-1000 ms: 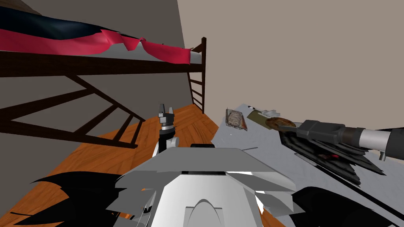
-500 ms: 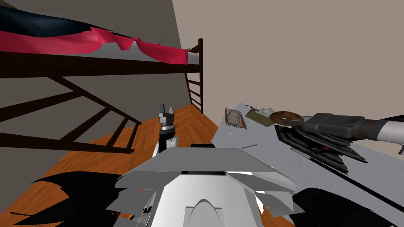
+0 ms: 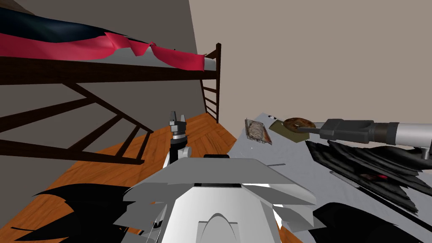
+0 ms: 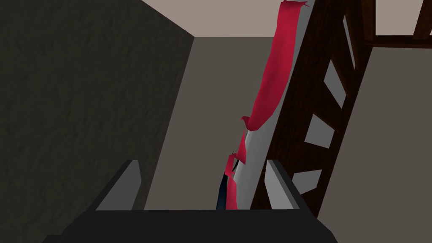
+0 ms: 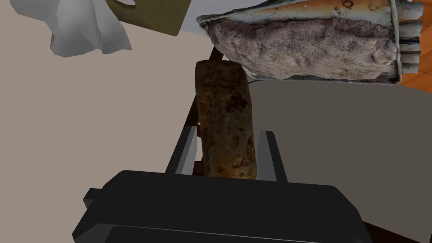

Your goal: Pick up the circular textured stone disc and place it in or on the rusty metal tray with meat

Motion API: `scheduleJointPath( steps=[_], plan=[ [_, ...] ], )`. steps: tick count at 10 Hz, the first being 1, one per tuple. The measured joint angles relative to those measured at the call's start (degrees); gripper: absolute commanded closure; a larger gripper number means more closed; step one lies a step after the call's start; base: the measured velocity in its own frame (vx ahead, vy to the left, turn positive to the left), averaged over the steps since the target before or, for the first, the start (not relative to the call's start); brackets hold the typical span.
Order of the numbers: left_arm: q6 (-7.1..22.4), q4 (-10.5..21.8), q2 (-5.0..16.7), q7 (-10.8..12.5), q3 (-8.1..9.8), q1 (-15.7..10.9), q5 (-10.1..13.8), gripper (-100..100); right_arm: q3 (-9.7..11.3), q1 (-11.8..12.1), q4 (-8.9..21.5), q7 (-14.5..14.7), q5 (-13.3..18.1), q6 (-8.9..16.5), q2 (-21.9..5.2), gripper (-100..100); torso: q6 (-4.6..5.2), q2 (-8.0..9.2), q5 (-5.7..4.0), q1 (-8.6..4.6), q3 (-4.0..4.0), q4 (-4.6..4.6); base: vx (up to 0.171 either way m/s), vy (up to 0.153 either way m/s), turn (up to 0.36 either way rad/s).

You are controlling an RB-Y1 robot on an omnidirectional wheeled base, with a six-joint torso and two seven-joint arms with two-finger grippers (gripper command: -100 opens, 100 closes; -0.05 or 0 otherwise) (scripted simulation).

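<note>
Right gripper (image 5: 228,133) pinches one round, mottled brown stone disc (image 5: 223,97) by its flat faces near the rim. Most of the disc juts past the fingertips.

The disc hangs above the grey tabletop (image 3: 295,164), over one olive-green flat board (image 3: 284,130). It is near the right of the one rusty metal tray (image 3: 258,130) and not yet over it.

The tray carries one slab of greyish meat (image 5: 303,50). One white crumpled lump (image 5: 84,29) lies beyond the board.

Left gripper (image 4: 202,164) is raised at the left, fingers spread, holding nothing.

Risks, as judged:
- The shallow hold may let the disc pivot or slip in transit.
- Released short, it lands on the board.
- Set on the humped meat, it may slide off.
</note>
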Motion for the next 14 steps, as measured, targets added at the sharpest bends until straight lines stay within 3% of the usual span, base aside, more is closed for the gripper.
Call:
scheduleJointPath(
  steps=[8, 9, 13, 14],
  plan=[
    [0.0, 0.0, 0.0, 0.0, 0.0, 0.0, 0.0, 0, -2.83, 1.6, -1.22, -4.91, 1.26, -8.26, -3.9, 100, -0.09, 0.09, -0.15, -0.22, 0.0, -0.06, 0.066, 0.026, 0.067],
    [0.0, 0.0, 0.0, 0.0, 0.0, 0.0, 0.0, 0, -2.89, 1.61, -1.25, -5.07, 1.26, -8.48, -3.99, -100, -0.03, 0.23, -0.17, -0.3, 0.09, -0.03, 0.006, 0.003, -0.001],
    [0.0, 0.0, 0.0, 0.0, 0.0, -0.01, 0.0, 0, -2.89, 1.61, -1.26, -5.06, 1.26, -8.46, -4.0, -100, -0.02, 0.43, -0.2, -0.39, 0.22, 0.03, 0.0, 0.0, 0.0],
    [0.0, 0.0, 0.0, 0.0, 0.0, -0.01, 0.0, 0, -2.89, 1.61, -1.26, -5.06, 1.26, -8.46, -4.0, 0, -0.02, 0.43, -0.2, -0.39, 0.22, 0.03, 0.0, 0.0, 0.0]
  ],
)
